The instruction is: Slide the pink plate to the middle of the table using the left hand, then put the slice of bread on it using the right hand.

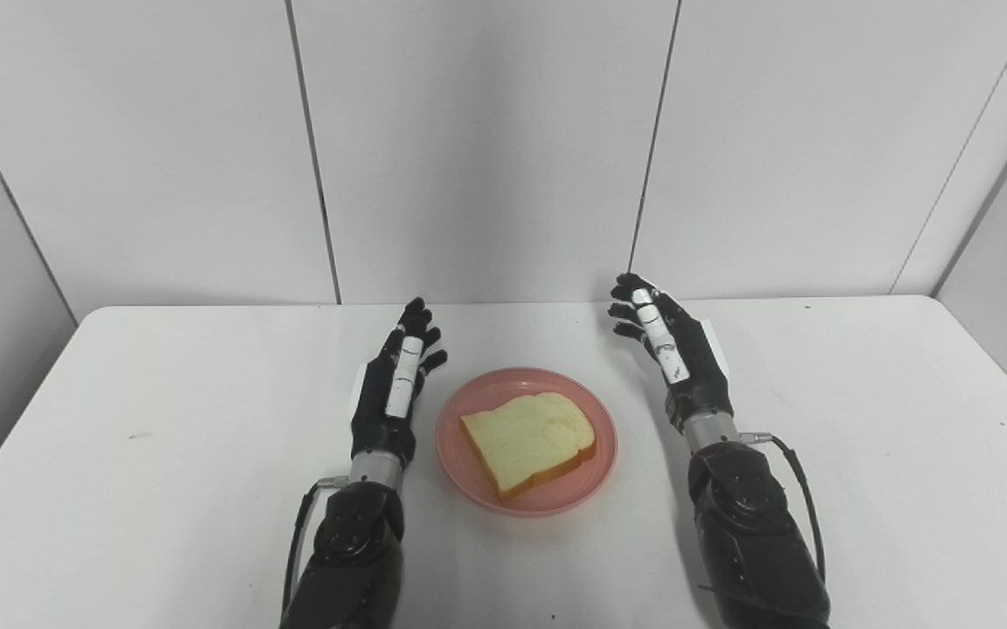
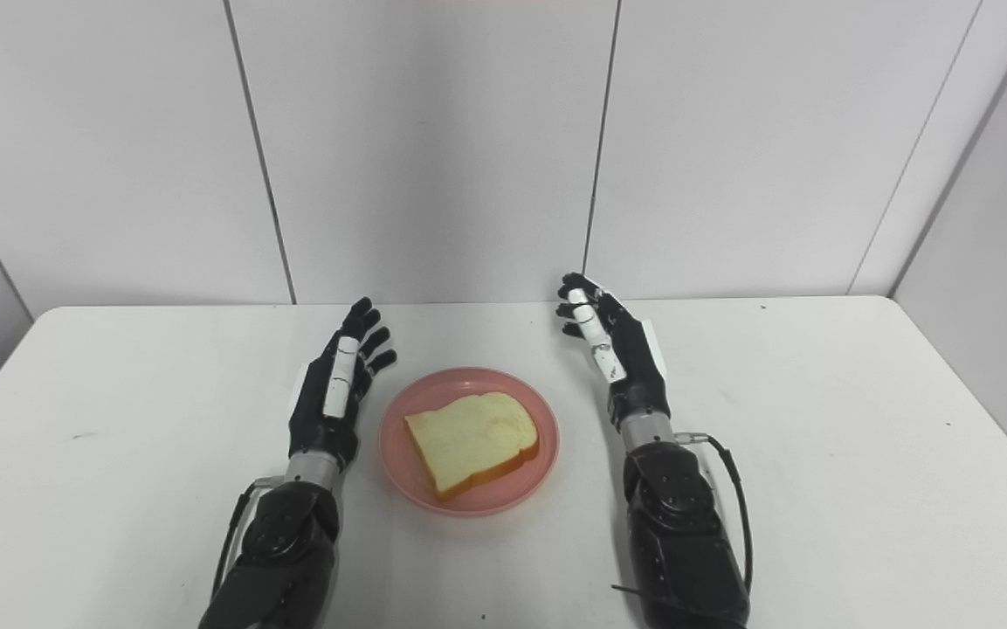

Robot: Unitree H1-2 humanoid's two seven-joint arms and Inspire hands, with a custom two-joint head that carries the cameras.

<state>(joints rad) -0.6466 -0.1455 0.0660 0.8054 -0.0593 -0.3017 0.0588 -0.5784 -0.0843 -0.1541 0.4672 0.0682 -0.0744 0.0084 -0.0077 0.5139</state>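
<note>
Fingers spread and empty, the left hand flanks the pink plate at mid-table; the slice of bread lies flat on it. The bread looks light, soft and easily crushed, best pinched gently at its crust. Farther back, the right hand hangs open, holding nothing.

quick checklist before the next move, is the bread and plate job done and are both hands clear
1. Pink plate near the middle of the table: ok.
2. Slice of bread lying inside the plate's rim: ok.
3. Left robot hand open, holding nothing, beside the plate: ok.
4. Right robot hand open, holding nothing, apart from the plate: ok.
5. Left robot hand actually clear of the plate's rim: ok.
</note>
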